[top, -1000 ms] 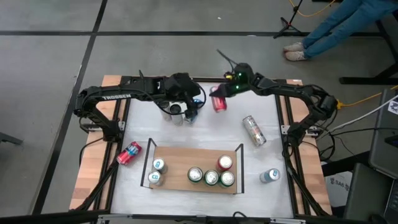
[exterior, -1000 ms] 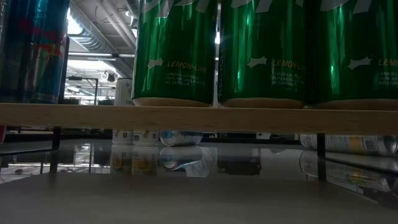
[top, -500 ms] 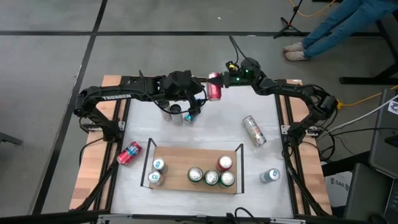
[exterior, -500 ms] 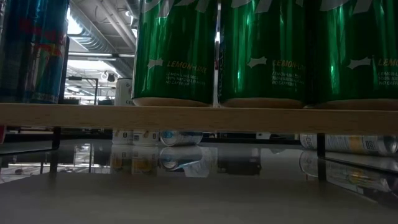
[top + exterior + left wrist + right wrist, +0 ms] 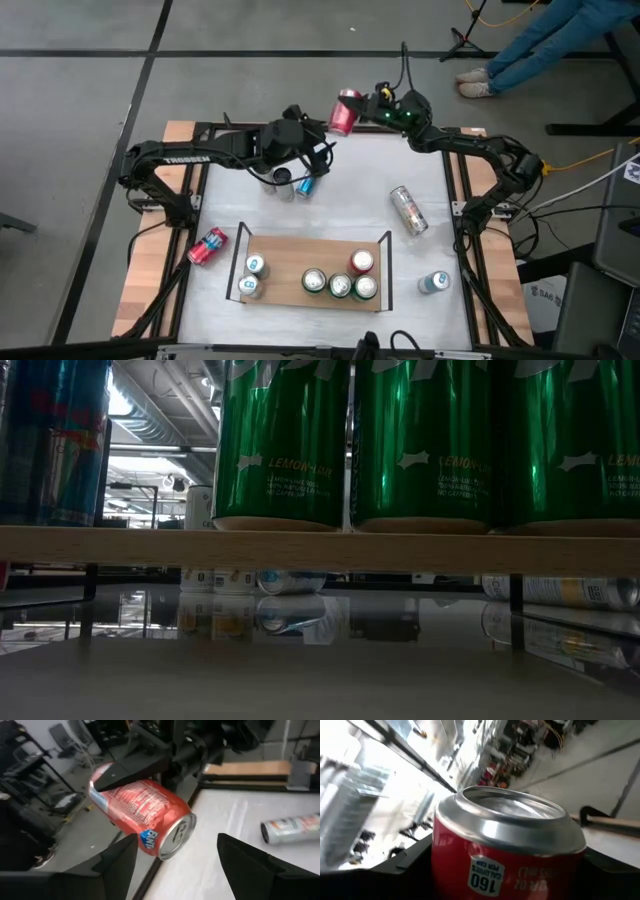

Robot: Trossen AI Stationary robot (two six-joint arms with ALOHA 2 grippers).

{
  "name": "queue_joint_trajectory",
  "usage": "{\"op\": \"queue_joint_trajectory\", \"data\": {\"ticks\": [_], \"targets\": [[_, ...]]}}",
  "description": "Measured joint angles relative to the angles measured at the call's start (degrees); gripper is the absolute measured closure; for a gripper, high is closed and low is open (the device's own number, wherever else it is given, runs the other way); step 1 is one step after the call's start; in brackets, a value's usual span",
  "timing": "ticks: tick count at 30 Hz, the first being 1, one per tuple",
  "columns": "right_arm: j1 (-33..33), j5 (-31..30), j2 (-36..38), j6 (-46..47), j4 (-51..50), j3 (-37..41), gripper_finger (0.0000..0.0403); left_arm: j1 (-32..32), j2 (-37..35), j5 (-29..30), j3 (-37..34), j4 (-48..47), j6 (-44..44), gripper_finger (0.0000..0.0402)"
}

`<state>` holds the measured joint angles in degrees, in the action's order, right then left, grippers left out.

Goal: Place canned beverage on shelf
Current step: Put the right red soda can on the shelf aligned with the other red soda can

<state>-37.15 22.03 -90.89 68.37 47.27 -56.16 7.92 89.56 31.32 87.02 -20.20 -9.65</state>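
Note:
A red can [image 5: 343, 113] hangs in the air over the table's far edge, with my right gripper [image 5: 354, 106] shut on it; the left wrist view shows it close up [image 5: 140, 810]. My left gripper [image 5: 315, 160] stands open just left of it, facing the can, with nothing between its fingers [image 5: 117, 865]. The wooden shelf [image 5: 290, 255] lies near the front edge with several cans upright on its board, among them green ones [image 5: 280, 440]. My right gripper pinches the red can's round wall between its two fingers, one finger [image 5: 132, 767] lying on the can's upper side, the other hidden behind the can. The fingers come from the table's right, slanting slightly up. The can is lifted clear and tilted, one end [image 5: 178, 832] toward my left gripper.
Below my left gripper stand an upright silver can [image 5: 283, 180] and a lying blue one [image 5: 305, 186]. A silver can [image 5: 408, 210] lies right of centre, another can [image 5: 433, 283] stands at the front right, and a red can [image 5: 208, 245] lies left of the shelf.
My right gripper has risen and tipped upward, carrying the red can up and toward the table's far edge; the can has turned with it. My left gripper has tipped up toward level and now faces the can.

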Motion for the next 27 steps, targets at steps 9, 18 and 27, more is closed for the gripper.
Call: {"op": "queue_joint_trajectory", "data": {"ticks": [9,18,27], "targets": [[0.00,-1.49,0.00,0.84,1.16,0.00,0.0105,0.38,0.00,0.66,0.00,1.00,0.04,0.0137],[0.04,-1.82,0.00,2.61,1.34,0.00,0.0105,0.39,0.00,-0.51,0.00,1.03,0.04,0.0124],[0.08,-5.73,0.00,7.73,4.23,-0.03,0.0105,1.51,0.00,-0.37,0.00,4.20,0.33,0.0049]]}}
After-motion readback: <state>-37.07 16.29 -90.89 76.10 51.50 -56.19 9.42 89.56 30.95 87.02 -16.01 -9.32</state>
